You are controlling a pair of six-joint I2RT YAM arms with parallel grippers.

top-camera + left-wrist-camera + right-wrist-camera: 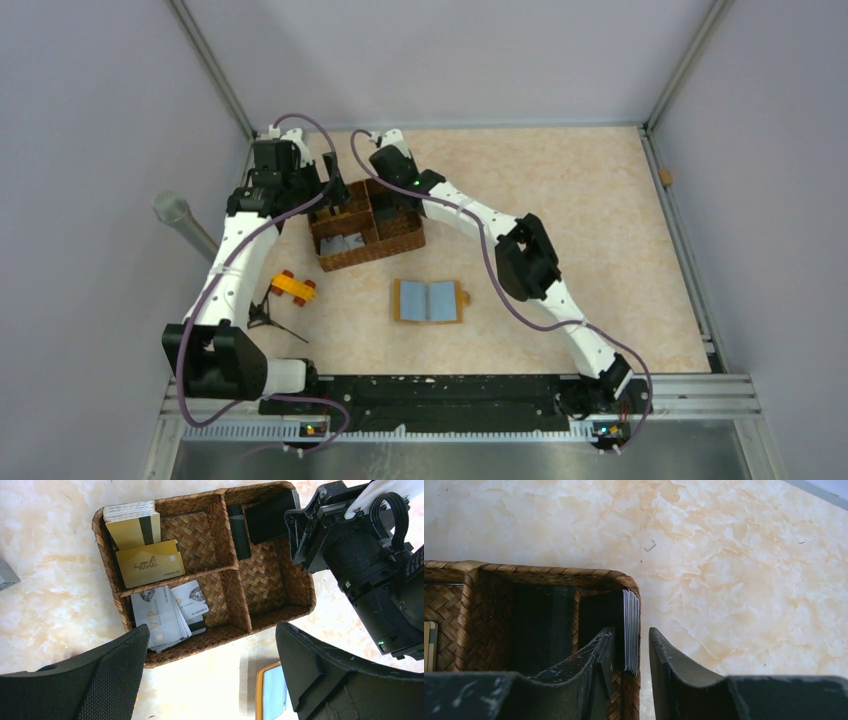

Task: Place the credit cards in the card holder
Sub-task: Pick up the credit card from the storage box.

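The card holder [430,300] lies open on the table, orange rim and grey inside; its corner shows in the left wrist view [272,692]. The credit cards sit in a brown woven basket [392,243]: gold ones [150,562], pale grey ones [157,615], black ones [267,517]. My left gripper [212,630] is wide open and empty above the basket's back left part; it also shows in the top view [335,200]. My right gripper [631,630] is closing, its fingers straddling the basket wall and a stack of cards on edge [631,605], one finger inside and one outside.
A small orange-and-red toy block [293,287] and a thin black object [272,318] lie left of the card holder. A grey post [175,210] stands outside the left edge. The right arm's wrist [370,565] crowds the basket's right side.
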